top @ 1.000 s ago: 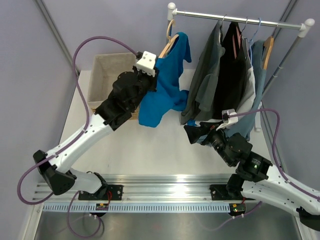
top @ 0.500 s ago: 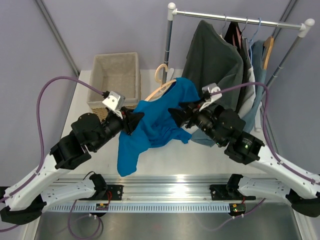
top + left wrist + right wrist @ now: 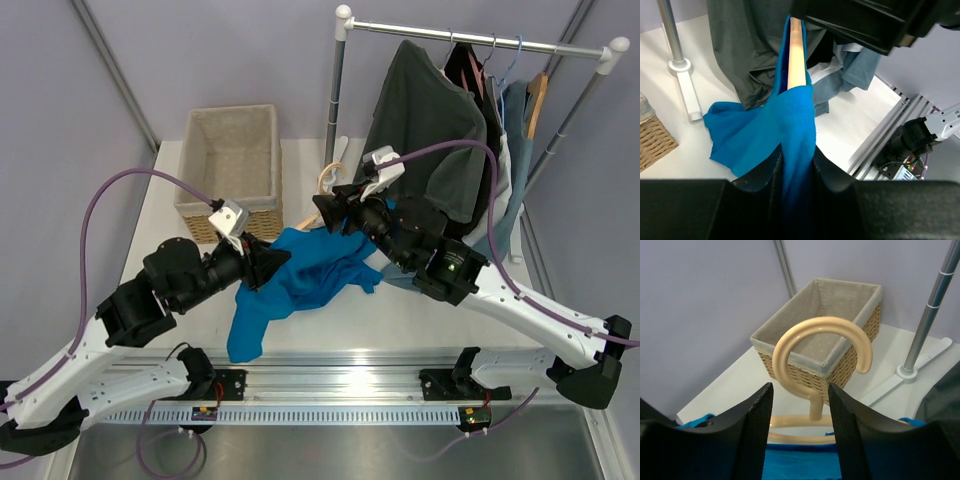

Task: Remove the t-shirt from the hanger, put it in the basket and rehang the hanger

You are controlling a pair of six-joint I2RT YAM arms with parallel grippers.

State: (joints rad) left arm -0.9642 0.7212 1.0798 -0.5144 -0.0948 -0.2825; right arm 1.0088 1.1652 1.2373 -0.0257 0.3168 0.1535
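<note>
Beside wicker basket (image 3: 230,160), left pincer (image 3: 795,160) pinching t-shirt (image 3: 305,275); right pincer (image 3: 800,387) closing on hanger (image 3: 820,325)

Top external view: looks steeply down from above the near edge, covering the whole counter (image 3: 385,322). Left wrist view: close range, facing along the t-shirt (image 3: 790,125) toward the rack (image 3: 669,35). Right wrist view: close range, facing the basket (image 3: 847,362). All three share the hanger (image 3: 822,322).

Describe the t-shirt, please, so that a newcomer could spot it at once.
Start at the clothes rack at the table's back right. Just in front of it, a t-shirt drapes from a wooden hanger onto the table. It is the only bright blue garment and the only one off the rail; its grey and black neighbours hang there.
</note>
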